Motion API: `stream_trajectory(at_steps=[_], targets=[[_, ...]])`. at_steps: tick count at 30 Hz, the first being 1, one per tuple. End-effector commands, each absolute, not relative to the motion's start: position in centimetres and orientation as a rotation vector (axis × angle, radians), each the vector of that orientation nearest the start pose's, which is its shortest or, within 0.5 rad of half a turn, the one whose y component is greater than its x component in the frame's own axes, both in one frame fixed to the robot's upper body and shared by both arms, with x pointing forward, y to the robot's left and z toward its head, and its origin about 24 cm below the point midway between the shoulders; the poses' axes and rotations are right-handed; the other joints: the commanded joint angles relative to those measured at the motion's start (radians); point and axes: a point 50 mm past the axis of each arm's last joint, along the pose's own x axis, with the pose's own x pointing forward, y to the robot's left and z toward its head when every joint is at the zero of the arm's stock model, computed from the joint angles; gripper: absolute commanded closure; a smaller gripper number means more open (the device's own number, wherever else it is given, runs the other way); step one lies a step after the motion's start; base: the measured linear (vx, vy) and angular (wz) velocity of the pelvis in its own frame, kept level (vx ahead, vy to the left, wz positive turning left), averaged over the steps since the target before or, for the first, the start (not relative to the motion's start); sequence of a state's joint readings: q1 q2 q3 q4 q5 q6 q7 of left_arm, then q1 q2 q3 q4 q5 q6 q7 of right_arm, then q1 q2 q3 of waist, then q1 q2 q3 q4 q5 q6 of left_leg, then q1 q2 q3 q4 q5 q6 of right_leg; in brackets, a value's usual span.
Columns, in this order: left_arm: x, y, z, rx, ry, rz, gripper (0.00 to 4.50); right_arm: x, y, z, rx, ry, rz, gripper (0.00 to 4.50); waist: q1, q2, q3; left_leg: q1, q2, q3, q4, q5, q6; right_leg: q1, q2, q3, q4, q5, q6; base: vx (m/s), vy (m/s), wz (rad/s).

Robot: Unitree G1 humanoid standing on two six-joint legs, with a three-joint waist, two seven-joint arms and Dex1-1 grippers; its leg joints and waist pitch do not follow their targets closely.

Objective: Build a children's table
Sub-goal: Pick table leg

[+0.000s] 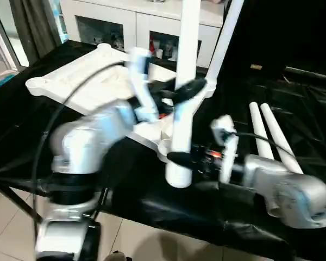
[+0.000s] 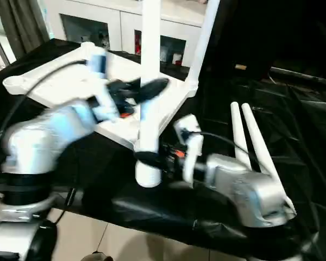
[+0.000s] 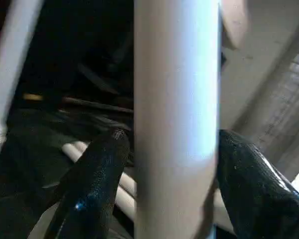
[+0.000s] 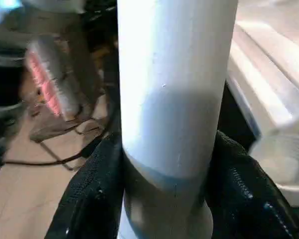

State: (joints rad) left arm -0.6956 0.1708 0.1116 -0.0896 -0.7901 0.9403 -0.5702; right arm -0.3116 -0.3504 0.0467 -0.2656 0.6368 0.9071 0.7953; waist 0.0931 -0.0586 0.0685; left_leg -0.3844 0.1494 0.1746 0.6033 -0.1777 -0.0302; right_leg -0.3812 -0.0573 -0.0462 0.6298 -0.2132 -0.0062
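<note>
One leg [image 1: 183, 109] of the four is in hand right now, standing upright near the middle of the frame, its thick lower end hanging just beside the near corner socket [image 1: 164, 145] of the tabletop and, as far as I can judge, not yet seated in it. The right gripper [image 1: 180, 157] clamps that leg low down, a black finger on either side of the tube in the right wrist view. Higher up the same leg, the left gripper [image 1: 189, 88] also closes around it; the left wrist view shows the tube wedged between its two fingers [image 3: 92, 186].

Behind the held leg, the white tabletop [image 1: 70, 81] lies upside down on the black-covered table [image 1: 293, 103], stretching toward the upper left of the frame. At its far right corner a second leg [image 1: 224, 38] already stands upright, rising out of the top edge of the frame, so that one looks fitted. Right of centre, two spare legs [image 1: 271, 136] lie side by side on the black cover, untouched. Along the top of the frame, a white cabinet [image 1: 136, 24] stands behind everything.

By my reckoning the job is roughly a quarter done: one leg in, one being placed, two waiting.
</note>
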Motion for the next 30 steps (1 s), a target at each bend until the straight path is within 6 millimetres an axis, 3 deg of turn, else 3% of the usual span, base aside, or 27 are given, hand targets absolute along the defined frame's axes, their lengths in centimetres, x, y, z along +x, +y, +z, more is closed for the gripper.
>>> stream_trajectory(at_steps=[1,6,13,23,25,30], targets=[[30.5,8.5,20.1,-0.449,0.099,-1.18,1.48,25.8,-11.9,12.7,0.261,0.292,1.188,2.61,0.004,0.016,-0.069,0.023,0.078,-0.031,-0.07,-0.135,-0.019,0.046,-0.094,0.052,-0.073,-0.083,-0.211,0.0,0.0,0.0],[29.9,8.0,19.5,-0.416,0.128,-1.231,1.98,26.0,-12.3,12.6,0.21,0.306,1.205,2.61,0.008,0.013,-0.071,0.024,0.08,-0.03,-0.069,-0.126,-0.018,0.047,-0.095,0.053,-0.071,-0.065,-0.222,0.0,0.0,0.0],[30.9,7.9,19.3,-0.412,0.155,-1.139,2.52,26.0,-12.5,12.5,0.195,0.304,1.199,2.61,0.012,0.014,-0.072,0.023,0.08,-0.03,-0.067,-0.127,-0.015,0.048,-0.095,0.052,-0.07,-0.067,-0.225,0.0,0.0,0.0],[31.4,7.8,19.9,-0.39,0.148,-1.06,2.66,26.2,-12.2,12.5,0.189,0.284,1.183,2.61,0.013,0.009,-0.072,0.021,0.079,-0.029,-0.065,-0.11,-0.003,0.049,-0.095,0.052,-0.071,-0.069,-0.223,0.0,0.0,0.0],[31.4,7.8,20.0,-0.387,0.145,-1.056,2.66,26.4,-12.1,12.5,0.179,0.277,1.171,2.05,0.012,0.007,-0.073,0.022,0.079,-0.029,-0.065,-0.109,-0.002,0.048,-0.095,0.051,-0.071,-0.069,-0.224,0.0,0.0,0.0],[31.5,7.7,20.1,-0.341,0.133,-1.031,2.68,27.1,-12.1,12.5,0.139,0.269,1.106,1.58,0.01,0.003,-0.072,0.022,0.079,-0.029,-0.066,-0.112,-0.008,0.048,-0.095,0.052,-0.073,-0.093,-0.21,0.0,0.0,0.0]])
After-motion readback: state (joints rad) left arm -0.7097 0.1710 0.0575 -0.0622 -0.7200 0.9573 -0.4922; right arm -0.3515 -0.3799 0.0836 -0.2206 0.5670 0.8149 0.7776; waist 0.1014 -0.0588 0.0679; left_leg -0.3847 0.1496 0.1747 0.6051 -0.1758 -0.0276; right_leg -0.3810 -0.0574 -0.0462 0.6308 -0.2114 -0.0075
